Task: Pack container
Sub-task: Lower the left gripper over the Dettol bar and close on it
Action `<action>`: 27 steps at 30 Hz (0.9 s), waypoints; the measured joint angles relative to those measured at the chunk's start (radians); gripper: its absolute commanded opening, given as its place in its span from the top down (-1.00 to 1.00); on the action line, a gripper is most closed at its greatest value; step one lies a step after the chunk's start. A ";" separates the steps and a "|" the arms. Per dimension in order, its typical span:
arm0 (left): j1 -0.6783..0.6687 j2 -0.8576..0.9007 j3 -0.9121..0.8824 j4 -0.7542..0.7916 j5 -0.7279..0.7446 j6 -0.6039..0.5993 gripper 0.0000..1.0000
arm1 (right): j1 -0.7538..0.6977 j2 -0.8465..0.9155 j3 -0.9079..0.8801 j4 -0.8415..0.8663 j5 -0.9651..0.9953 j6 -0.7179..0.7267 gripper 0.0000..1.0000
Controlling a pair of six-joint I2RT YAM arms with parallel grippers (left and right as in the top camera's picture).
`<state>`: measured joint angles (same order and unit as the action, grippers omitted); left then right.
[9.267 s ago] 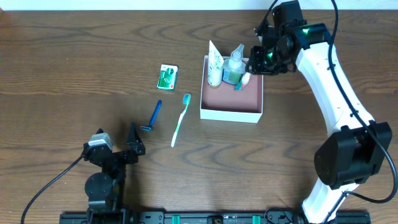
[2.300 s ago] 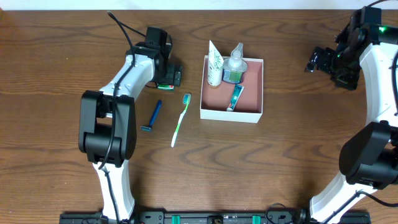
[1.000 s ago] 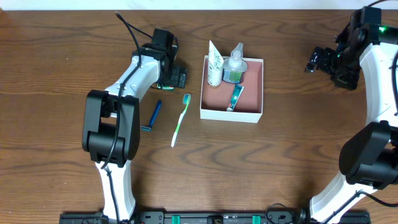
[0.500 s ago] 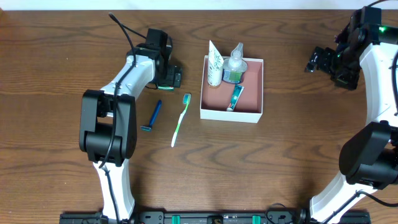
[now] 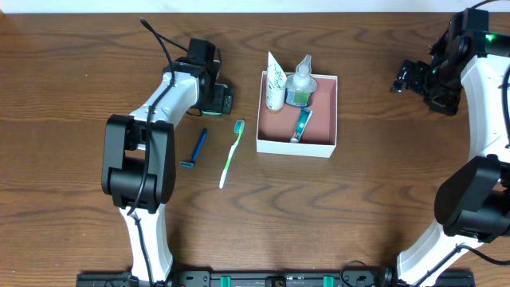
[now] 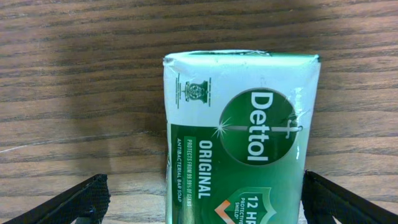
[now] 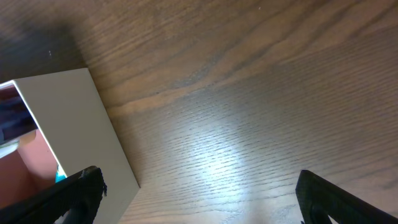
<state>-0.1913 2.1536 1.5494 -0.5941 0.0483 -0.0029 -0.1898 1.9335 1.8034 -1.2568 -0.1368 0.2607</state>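
Both gape wide: the left pincer [image 6: 202, 190] straddles the soap bar [image 6: 242, 124], the right pincer [image 7: 199, 183] grips nothing.

We are stretching our left arm [image 5: 171, 92] forward, left gripper [image 5: 217, 99] pointing down, jaws spread wide. We are holding the right gripper [image 5: 406, 77] out rightward, jaws parted.

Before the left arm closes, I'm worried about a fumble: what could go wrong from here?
1. The soap bar sits off-centre between the left jaws, nearer one finger; closing might shove or twist it.
2. The toothbrush lies between the soap bar and the container; a low carry could sweep it.
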 measured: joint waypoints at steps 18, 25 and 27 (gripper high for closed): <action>0.000 0.000 -0.019 0.005 0.000 0.000 -0.96 | 0.000 0.000 0.000 0.000 0.000 0.000 -0.98; 0.000 0.000 -0.019 0.009 0.000 0.000 -0.96 | 0.000 0.000 0.000 0.000 0.000 0.000 -0.99; 0.000 0.000 -0.019 0.009 0.000 0.000 -0.96 | 0.000 0.000 0.000 0.000 0.000 0.000 -0.99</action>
<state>-0.1913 2.1540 1.5299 -0.5850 0.0483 -0.0029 -0.1898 1.9335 1.8034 -1.2572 -0.1368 0.2607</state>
